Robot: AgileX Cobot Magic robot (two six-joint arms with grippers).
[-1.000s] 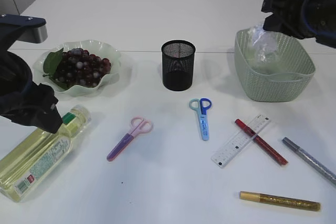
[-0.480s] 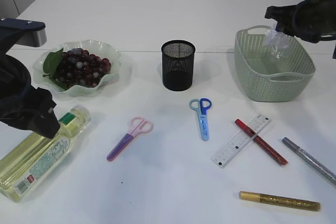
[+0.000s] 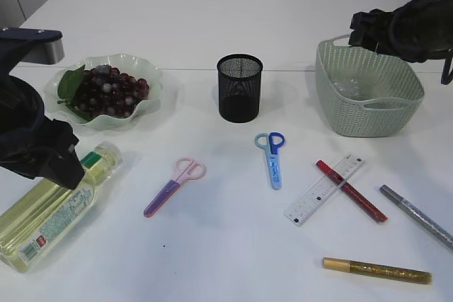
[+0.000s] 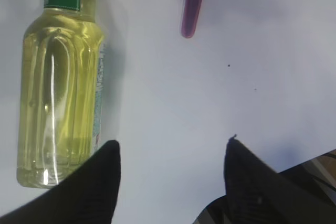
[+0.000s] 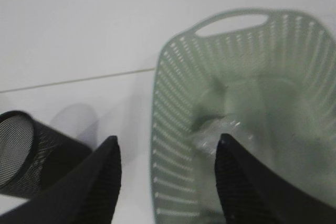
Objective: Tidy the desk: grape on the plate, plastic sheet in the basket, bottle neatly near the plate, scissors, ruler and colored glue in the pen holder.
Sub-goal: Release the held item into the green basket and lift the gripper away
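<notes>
From my remote station I see the left arm hunched low at the desk's left edge, its gripper [image 4: 170, 182] spread wide and empty above the bare tabletop just beside the base of the oil bottle [image 3: 53, 206], which lies on its side below the plate [image 3: 152, 100]. The right arm hangs at the far right, its gripper [image 5: 165, 182] parted wide with nothing in it, poised over the green basket [image 3: 340, 114]; the crumpled plastic sheet [image 5: 220, 132] rests inside. Grapes [image 3: 106, 91] sit heaped on the plate with a leaf. The black mesh pen holder [image 3: 240, 88] stands upright at centre, between plate and basket. In front lie the pink-and-purple scissors [image 3: 173, 187] and the blue scissors [image 3: 272, 158], apart from each other. The clear ruler [image 3: 324, 189] lies crossed with a red glue pen [image 3: 352, 191]; a silver glue pen [image 3: 416, 216] and a gold glue pen [image 3: 376, 271] lie near the right front corner.
</notes>
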